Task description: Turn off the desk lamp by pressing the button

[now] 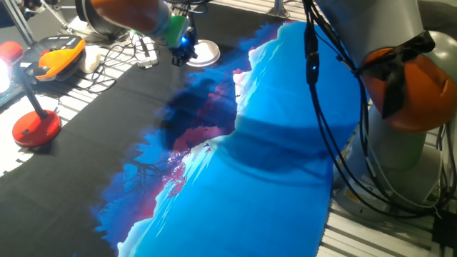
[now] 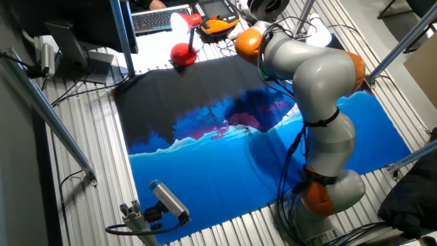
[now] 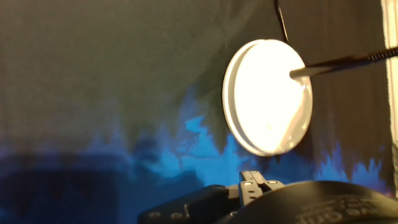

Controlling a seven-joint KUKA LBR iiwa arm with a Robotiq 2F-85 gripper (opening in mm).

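Note:
The desk lamp's flat white disc base (image 1: 206,52) lies on the dark cloth at the far edge of the table. In the hand view the base (image 3: 267,99) glares bright white, with its thin gooseneck (image 3: 348,59) leaving to the right; no button can be made out on it. My gripper (image 1: 183,48) hangs just left of the base, well above the cloth. In the hand view its fingertips (image 3: 252,179) sit together with no gap, below the disc and apart from it. In the other fixed view the arm hides gripper and base.
A red-based lamp (image 1: 36,128) with a black arm stands at the left; it also shows lit in the other fixed view (image 2: 183,53). An orange and black device (image 1: 61,57), dark cables (image 1: 143,50) and a keyboard (image 2: 153,20) lie behind the blue and black cloth (image 1: 271,157).

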